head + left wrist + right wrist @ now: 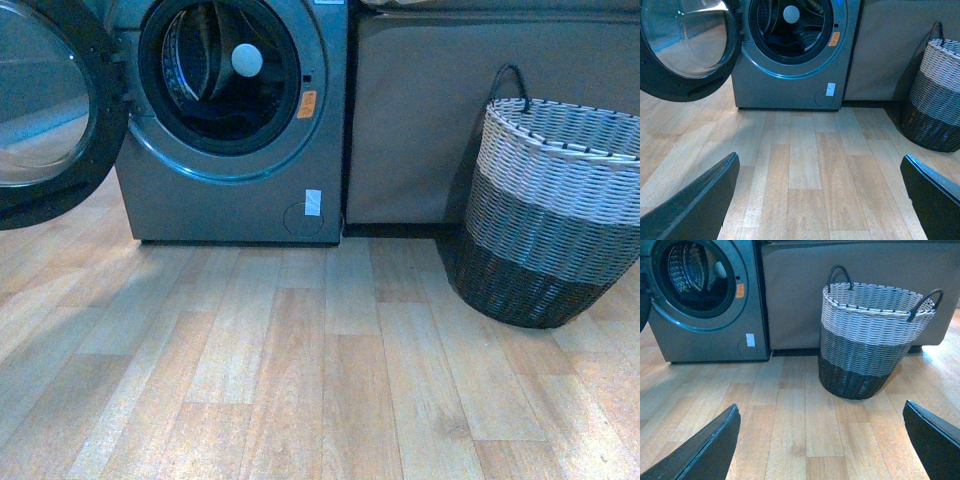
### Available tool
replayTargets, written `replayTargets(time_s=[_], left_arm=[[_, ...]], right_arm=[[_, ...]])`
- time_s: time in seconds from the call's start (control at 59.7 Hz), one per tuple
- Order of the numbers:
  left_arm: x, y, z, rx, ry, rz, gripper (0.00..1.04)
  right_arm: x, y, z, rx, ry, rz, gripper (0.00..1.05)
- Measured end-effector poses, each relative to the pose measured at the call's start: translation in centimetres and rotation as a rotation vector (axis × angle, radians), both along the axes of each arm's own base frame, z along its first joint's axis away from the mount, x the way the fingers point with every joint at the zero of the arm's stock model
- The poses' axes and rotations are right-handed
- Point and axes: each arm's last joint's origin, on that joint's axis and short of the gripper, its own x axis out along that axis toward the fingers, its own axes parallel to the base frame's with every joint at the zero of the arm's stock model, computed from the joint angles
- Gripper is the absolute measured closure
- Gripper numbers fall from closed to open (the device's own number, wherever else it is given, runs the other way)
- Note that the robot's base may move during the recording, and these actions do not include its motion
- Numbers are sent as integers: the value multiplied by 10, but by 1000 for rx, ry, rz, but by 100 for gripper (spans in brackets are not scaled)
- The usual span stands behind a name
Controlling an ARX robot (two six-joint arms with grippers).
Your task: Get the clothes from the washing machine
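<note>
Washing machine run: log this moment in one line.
washing machine door open | clothes in drum | basket upright | left end effector open | right end effector open

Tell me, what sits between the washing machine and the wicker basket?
Just bare wooden floor between washing machine and basket, with a dark grey panel behind the gap; the front view shows it.
</note>
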Motion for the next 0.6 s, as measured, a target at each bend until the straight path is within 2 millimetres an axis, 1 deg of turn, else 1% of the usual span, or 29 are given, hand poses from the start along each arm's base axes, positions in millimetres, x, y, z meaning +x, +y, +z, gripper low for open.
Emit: replayTargets(time_s=[0.603], left_arm=[[0,0,0,0,0,0,7]], right_arm=[[0,0,0,0,0,0,7]])
